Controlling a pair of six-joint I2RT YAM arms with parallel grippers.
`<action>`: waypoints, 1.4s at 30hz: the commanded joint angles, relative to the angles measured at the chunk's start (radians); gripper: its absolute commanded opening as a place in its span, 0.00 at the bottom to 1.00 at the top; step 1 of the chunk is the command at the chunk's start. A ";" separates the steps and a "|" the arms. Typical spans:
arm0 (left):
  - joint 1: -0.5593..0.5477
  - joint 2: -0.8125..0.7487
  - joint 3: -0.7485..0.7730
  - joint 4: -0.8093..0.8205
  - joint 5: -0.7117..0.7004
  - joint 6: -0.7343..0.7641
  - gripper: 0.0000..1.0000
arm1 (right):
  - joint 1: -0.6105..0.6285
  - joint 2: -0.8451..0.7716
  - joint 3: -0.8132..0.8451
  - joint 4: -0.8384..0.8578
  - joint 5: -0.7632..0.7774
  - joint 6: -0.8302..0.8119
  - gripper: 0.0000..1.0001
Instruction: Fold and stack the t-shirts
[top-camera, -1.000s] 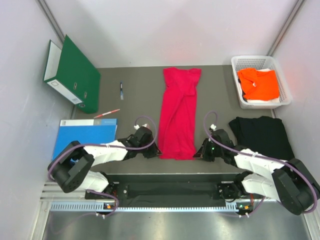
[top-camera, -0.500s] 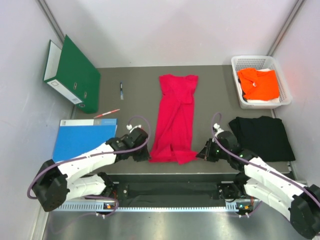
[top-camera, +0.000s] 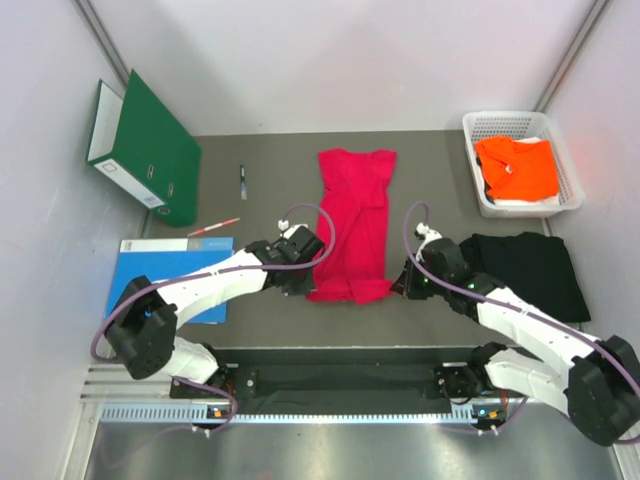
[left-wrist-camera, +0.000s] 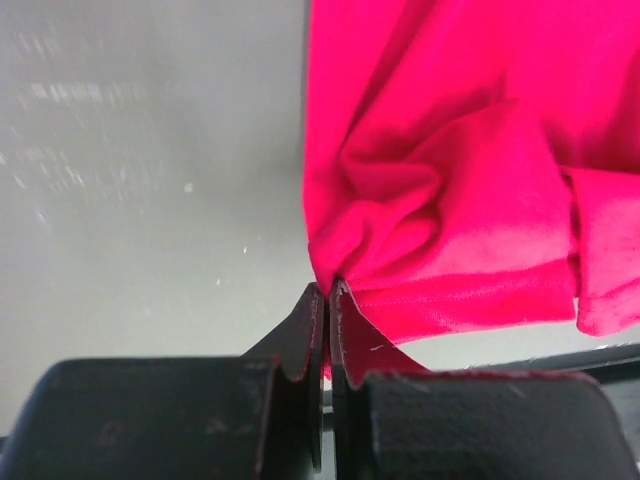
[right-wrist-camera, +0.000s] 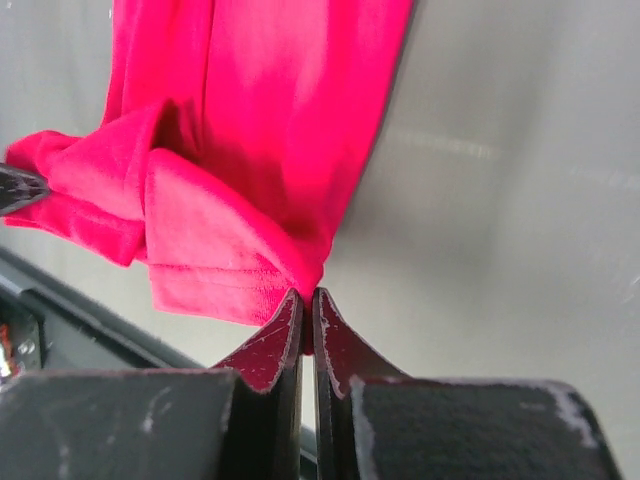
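The crimson red t-shirt (top-camera: 352, 215) lies as a long narrow strip down the middle of the table, its near hem lifted and bunched. My left gripper (top-camera: 313, 278) is shut on the hem's left corner (left-wrist-camera: 345, 265). My right gripper (top-camera: 398, 285) is shut on the hem's right corner (right-wrist-camera: 300, 255). The black t-shirt (top-camera: 525, 273) lies folded flat at the right, beside my right arm. The bright orange t-shirt (top-camera: 518, 166) sits in the white basket (top-camera: 474, 175) at the back right.
A green binder (top-camera: 150, 150) stands at the back left. A flat blue sheet (top-camera: 165, 275) lies at the near left under my left arm. A dark pen (top-camera: 242, 181) and a red pen (top-camera: 213, 228) lie between them. White walls enclose the table.
Both grippers have carried the red shirt's near hem away from the table's front edge toward the back, so the strip is shorter and the hem is bunched.
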 joint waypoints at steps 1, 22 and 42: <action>0.014 0.028 0.150 -0.035 -0.104 0.073 0.00 | 0.002 0.059 0.150 0.028 0.094 -0.109 0.00; 0.210 0.574 0.738 -0.074 -0.027 0.289 0.00 | -0.096 0.562 0.569 0.100 0.177 -0.238 0.02; 0.320 0.504 0.700 0.004 -0.063 0.323 0.98 | -0.202 0.649 0.528 0.249 0.266 -0.131 1.00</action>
